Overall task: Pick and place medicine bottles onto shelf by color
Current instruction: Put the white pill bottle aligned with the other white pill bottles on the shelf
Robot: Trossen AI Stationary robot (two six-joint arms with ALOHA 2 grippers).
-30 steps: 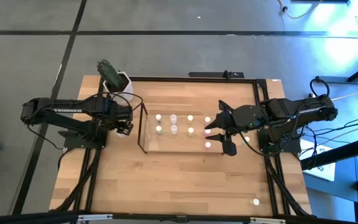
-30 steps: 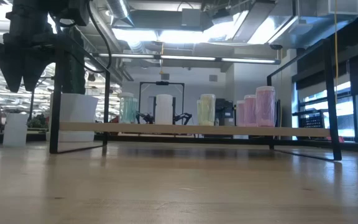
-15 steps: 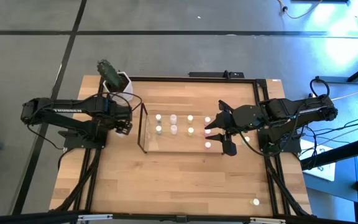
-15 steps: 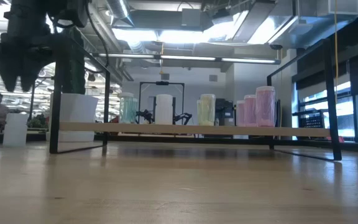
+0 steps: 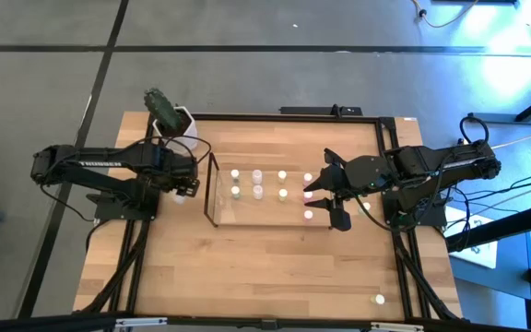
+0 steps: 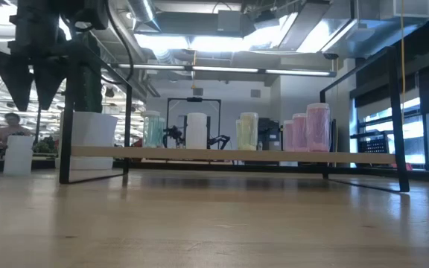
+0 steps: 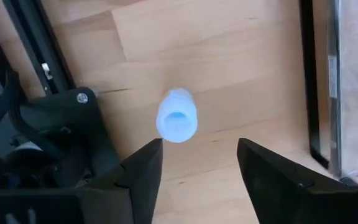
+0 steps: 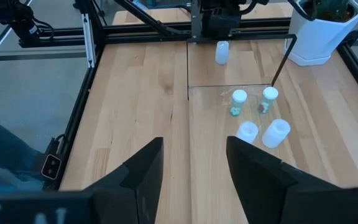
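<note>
**A:** So where's everything sitting right now?

**B:** The shelf (image 5: 265, 195) is in the middle of the table (image 5: 247, 277), with a batch of medicine bottles (image 5: 258, 183) standing on it in two rows, plus a third pink one in front. From the low view they go greenish, white, yellowish, then pink toward the right arm's end.

**A:** And the left gripper?

**B:** The left gripper (image 5: 188, 184) is just off the shelf's left end, beside the white plant pot (image 5: 178, 127). Its fingers are spread apart with nothing between them. Its wrist view looks down on one pale bottle (image 7: 177, 117) standing alone on the wood below the fingers (image 7: 143, 167), apart from them.

**A:** Right side?

**B:** The right gripper (image 5: 332, 189) is at the shelf's other end, fingers apart too, empty, high above the pink bottles (image 5: 308, 187). Neither fingertip touches one.

**A:** Any strays?

**B:** One lone bottle (image 5: 379, 299) near the table's front right corner, well away from both arms.
</note>
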